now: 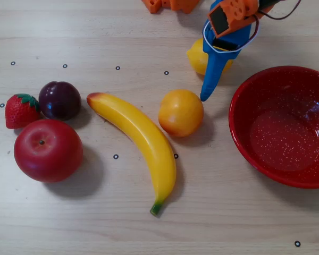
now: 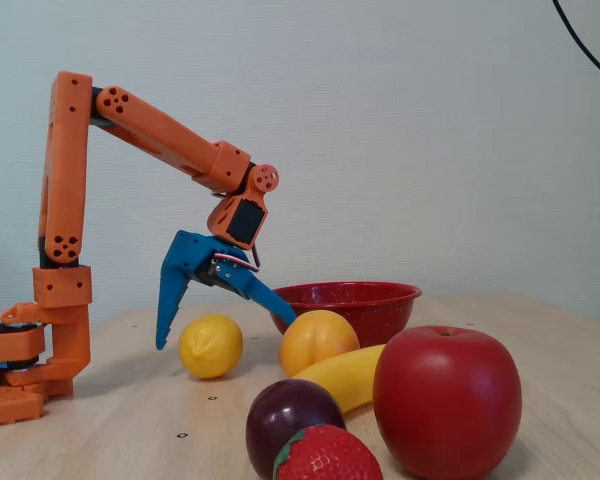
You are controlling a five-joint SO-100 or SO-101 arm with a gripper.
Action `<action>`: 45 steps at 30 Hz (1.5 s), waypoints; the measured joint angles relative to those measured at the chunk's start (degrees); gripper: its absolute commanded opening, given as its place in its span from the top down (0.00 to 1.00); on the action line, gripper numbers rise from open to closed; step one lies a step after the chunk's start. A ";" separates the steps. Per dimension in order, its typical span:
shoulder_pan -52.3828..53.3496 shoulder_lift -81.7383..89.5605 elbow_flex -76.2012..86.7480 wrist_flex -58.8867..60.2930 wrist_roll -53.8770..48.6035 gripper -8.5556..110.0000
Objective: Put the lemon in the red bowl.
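The lemon (image 1: 195,56) is a small yellow oval lying on the wooden table at the back, partly hidden by the gripper in the overhead view; it shows whole in the fixed view (image 2: 210,346). My blue gripper (image 1: 206,66) is open and empty, and its two fingers are spread over the lemon, one on each side, in the fixed view (image 2: 228,330). I cannot tell whether they touch it. The red bowl (image 1: 243,109) with white speckles stands empty to the right of the lemon in the overhead view, and behind the fruit in the fixed view (image 2: 365,303).
A rounder yellow-orange fruit (image 1: 181,112) lies just in front of the lemon, close to the long fingertip. A banana (image 1: 138,138), a red apple (image 1: 48,150), a plum (image 1: 59,100) and a strawberry (image 1: 20,110) lie to the left. The orange arm base (image 2: 30,370) stands behind.
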 measured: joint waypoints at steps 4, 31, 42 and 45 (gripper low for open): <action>0.00 0.00 0.00 -0.09 -0.18 0.33; 3.34 -7.73 -3.87 -0.18 -1.05 0.33; 4.31 -7.73 -3.87 -0.09 -2.55 0.33; 4.22 -7.73 -3.87 -0.09 -2.55 0.35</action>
